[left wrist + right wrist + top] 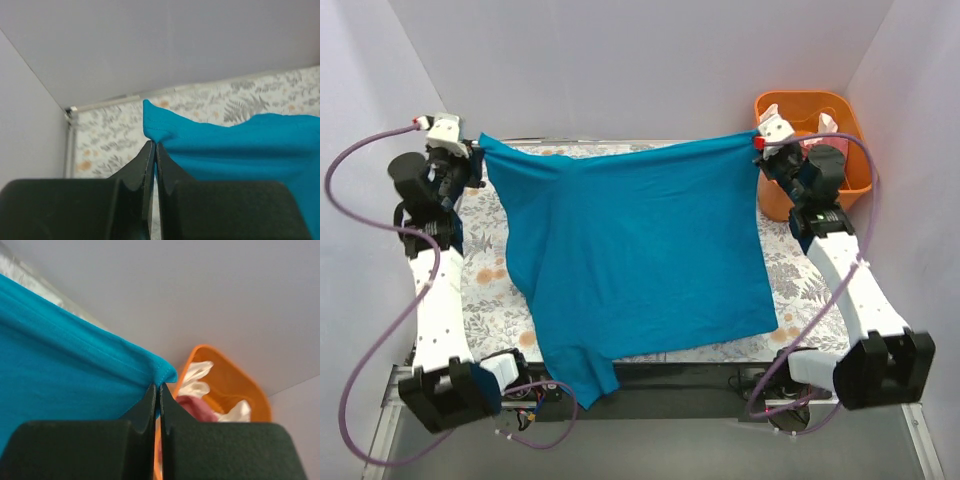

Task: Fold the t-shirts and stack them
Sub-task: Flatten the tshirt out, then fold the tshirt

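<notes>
Little is done, I judge: the teal t-shirt (640, 250) drapes unfolded across the table (490, 300), its far corners pinched in the closed left gripper (475, 150) at ten o'clock and the closed right gripper (760, 146) at two o'clock, while the pink t-shirt (192, 407) and the cream t-shirt (197, 377) lie bunched in the orange tub (850, 150).

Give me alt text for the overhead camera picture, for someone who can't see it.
A teal-blue cloth t-shirt is stretched over a floral-patterned table, its two far corners pinched by the shut left gripper and right gripper. An orange plastic tub holding pink and white cloth sits at the far right corner.
</notes>
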### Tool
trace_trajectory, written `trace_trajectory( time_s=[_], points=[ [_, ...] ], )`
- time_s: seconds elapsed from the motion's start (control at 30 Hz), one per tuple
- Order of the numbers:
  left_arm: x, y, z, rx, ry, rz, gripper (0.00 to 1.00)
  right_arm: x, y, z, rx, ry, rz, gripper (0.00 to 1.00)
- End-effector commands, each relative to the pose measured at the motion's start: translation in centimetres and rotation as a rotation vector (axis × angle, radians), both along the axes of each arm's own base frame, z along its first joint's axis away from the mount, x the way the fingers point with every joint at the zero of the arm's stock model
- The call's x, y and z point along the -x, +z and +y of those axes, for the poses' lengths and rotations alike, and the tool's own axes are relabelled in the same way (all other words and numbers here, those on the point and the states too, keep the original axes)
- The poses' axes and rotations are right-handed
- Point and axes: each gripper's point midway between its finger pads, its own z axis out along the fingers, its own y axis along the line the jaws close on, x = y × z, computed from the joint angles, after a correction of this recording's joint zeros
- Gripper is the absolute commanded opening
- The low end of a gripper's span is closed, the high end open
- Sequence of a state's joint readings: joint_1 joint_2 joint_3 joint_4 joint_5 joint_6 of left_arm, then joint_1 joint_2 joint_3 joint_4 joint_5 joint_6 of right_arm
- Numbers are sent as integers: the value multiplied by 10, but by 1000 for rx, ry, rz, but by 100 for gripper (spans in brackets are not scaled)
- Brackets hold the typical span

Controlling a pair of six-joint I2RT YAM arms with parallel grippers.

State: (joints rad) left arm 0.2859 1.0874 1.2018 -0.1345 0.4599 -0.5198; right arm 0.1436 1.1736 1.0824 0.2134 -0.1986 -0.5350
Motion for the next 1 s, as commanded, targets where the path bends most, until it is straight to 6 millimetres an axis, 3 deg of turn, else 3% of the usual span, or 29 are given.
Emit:
trace_trajectory(
  time_s=[0.0, 0.03, 0.07, 0.1, 0.13, 0.17, 0.2, 0.23, 0.27, 0.3, 0.33, 0.37, 0.4, 0.43, 0.5, 0.53, 0.7, 0.83, 0.87, 0.9, 0.97],
  points=[
    [-27, -57, 1, 34, 2, 154, 0, -23, -6, 4, 18, 23, -43, 1],
    [-37, -74, -4, 40, -7, 192, 0, -40, -33, 7, 26, 25, 15, 1],
    [-54, -102, -2, 47, -8, 257, 0, -49, -43, 8, 31, 28, 31, 1],
    [-65, -116, -2, 44, -6, 284, 0, -57, -49, 10, 36, 34, 42, 1],
    [-75, -122, -4, 47, -7, 297, 0, -72, -75, 12, 50, 37, 92, 1],
    [-85, -132, -3, 46, -8, 313, 0, -79, -85, 14, 58, 40, 108, 1],
    [-102, -167, 2, 47, 13, 386, 0, -88, -85, 15, 60, 45, 103, 1],
    [-113, -174, 5, 53, 26, 401, 0, -100, -111, 18, 68, 46, 152, 1],
    [-127, -172, 8, 51, 28, 395, 0, -108, -117, 18, 72, 42, 162, 1],
    [-142, -198, 13, 56, 44, 442, 0, -117, -118, 18, 73, 38, 158, 1],
    [-152, -206, 15, 64, 49, 455, 0, -128, -137, 18, 81, 35, 191, 1],
    [-167, -195, 17, 59, 48, 426, 0, -134, -143, 18, 85, 32, 199, 1],
    [-175, -199, 19, 60, 47, 429, 0, -139, -148, 19, 86, 31, 205, 1],
    [-187, -222, 19, 68, 45, 467, 0, -150, -154, 21, 87, 31, 213, 1],
    [-208, -216, 21, 63, 48, 443, 0, -160, -161, 21, 87, 27, 221, 1],
    [-217, -230, 20, 62, 53, 464, 0, -165, -174, 23, 90, 29, 242, 1],
    [-228, -246, 10, 23, 40, 497, 0, -183, -183, 22, 94, 15, 246, 1],
    [-213, -243, 2, 22, 37, 509, 0, -182, -191, 23, 108, 29, 259, 1],
    [-203, -254, 0, 27, 39, 540, 0, -181, -194, 23, 118, 34, 260, 1],
    [-197, -239, -1, 23, 42, 516, 0, -179, -198, 24, 123, 41, 267, 1],
    [-180, -246, -3, 23, 44, 543, 0, -177, -203, 25, 129, 53, 277, 1]
  ],
)
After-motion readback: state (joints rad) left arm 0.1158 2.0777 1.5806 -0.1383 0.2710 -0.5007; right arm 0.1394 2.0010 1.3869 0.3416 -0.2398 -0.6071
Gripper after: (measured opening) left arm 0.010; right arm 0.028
